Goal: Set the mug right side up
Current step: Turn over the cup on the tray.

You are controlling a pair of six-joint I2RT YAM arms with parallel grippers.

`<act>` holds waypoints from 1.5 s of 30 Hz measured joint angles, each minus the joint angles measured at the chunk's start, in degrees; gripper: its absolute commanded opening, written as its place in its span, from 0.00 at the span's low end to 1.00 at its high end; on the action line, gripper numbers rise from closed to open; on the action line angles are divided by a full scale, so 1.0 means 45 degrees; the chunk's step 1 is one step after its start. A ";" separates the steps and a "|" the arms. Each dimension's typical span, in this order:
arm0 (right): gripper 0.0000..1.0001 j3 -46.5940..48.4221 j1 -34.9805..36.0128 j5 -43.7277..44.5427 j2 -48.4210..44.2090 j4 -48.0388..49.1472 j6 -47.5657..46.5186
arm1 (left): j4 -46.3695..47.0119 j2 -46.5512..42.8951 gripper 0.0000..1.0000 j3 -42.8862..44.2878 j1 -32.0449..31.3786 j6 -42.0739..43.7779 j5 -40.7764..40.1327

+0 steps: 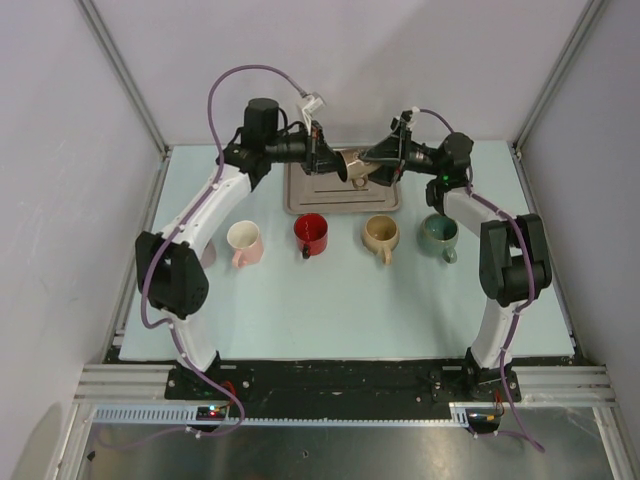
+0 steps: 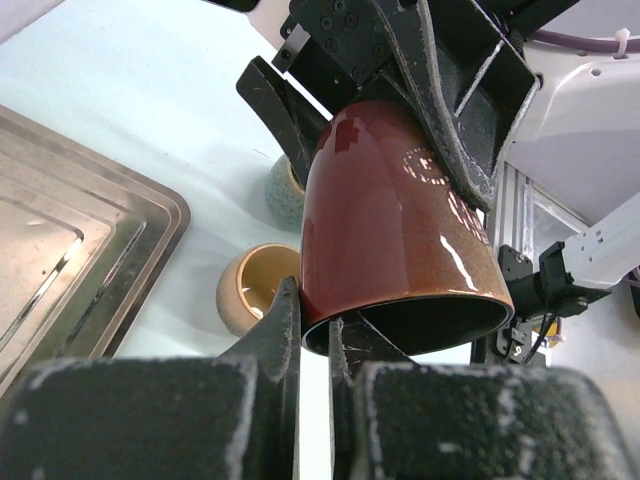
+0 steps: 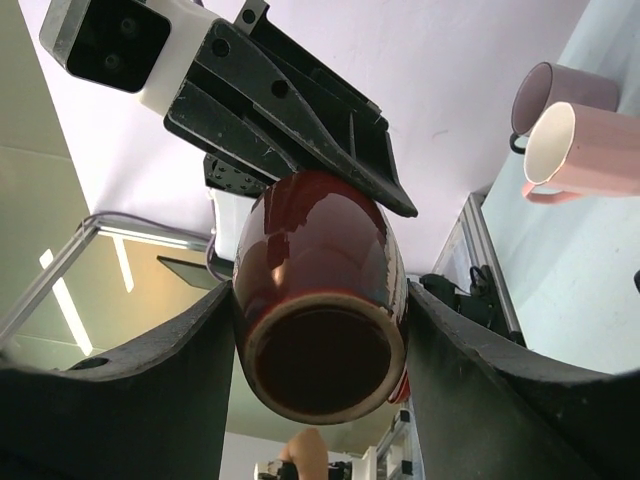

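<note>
Aloft, mug rim between left fingers, its body between right fingers

Pale blue tabletop. Four glazed ceramic mugs upright in a row, spaced apart: pink mug, red mug, tan mug, dark green mug. Behind the row, rectangular brushed-metal tray, lying flat. Mauve mug just beside pink one.
</note>
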 measured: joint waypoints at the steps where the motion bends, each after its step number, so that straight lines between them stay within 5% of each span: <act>1: 0.58 0.0000 -0.0019 -0.0039 0.0005 -0.0063 -0.0039 | 0.0107 0.0000 0.00 -0.0102 -0.0010 -0.0087 -0.0029; 11: 0.71 0.0121 -0.0345 -0.0403 0.0000 -0.2302 -0.2312 | 0.0923 -0.0005 0.00 -0.1030 -0.0092 -0.1098 -0.0476; 28: 0.77 0.1593 -0.1467 0.0330 -0.0393 -1.0268 -1.0098 | 0.2526 -0.0262 0.00 -0.2540 -0.0083 -0.4095 -0.1399; 37: 0.74 0.3954 -0.1248 0.4512 -0.1987 -1.8020 -1.9875 | 0.2521 -0.0476 0.00 -0.3395 0.0126 -0.4653 -0.3162; 45: 0.71 0.3959 0.1831 1.0423 -0.4998 -2.0575 -2.6287 | 0.1977 -0.0525 0.00 -0.3886 0.0175 -0.5100 -0.4775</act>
